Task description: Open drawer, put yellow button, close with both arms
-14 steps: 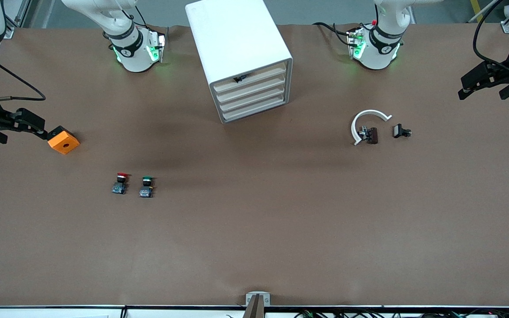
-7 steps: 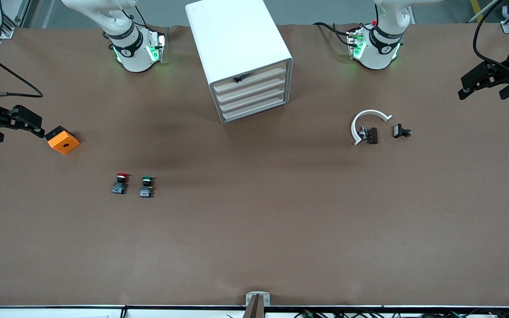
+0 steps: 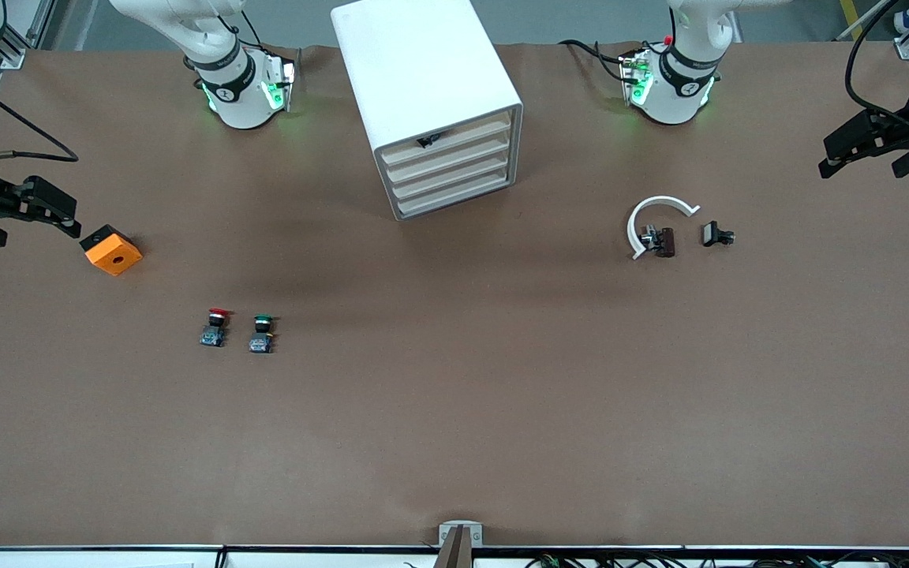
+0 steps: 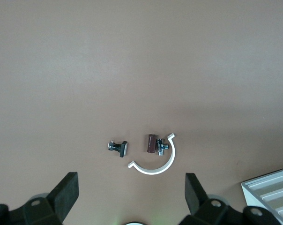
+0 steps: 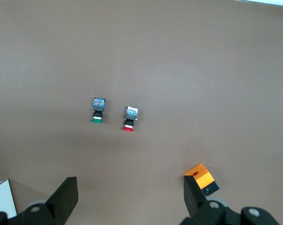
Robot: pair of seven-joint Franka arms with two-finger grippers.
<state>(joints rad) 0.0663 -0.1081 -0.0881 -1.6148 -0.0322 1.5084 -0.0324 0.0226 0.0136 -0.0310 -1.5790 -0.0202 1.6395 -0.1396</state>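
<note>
The white cabinet (image 3: 423, 75) stands between the two arm bases. Its top drawer (image 3: 454, 136) sits level with the three drawers below it, and a small dark thing (image 3: 428, 141) shows at its front. The yellow button is out of view. My right gripper (image 3: 52, 207) hangs open and empty over the right arm's end of the table, just beside an orange block (image 3: 112, 250). The block shows by its right-hand finger in the right wrist view. My left gripper (image 3: 849, 150) hangs open and empty over the left arm's end, fingers (image 4: 66, 192) wide apart.
A red-capped button (image 3: 216, 326) and a green-capped button (image 3: 262, 333) stand side by side toward the right arm's end. A white curved piece (image 3: 652, 213), a brown part (image 3: 663, 241) and a black clip (image 3: 715, 234) lie toward the left arm's end.
My right gripper has drawn away from the orange block toward the arm bases. The block, the cabinet and the left gripper have stayed put.
</note>
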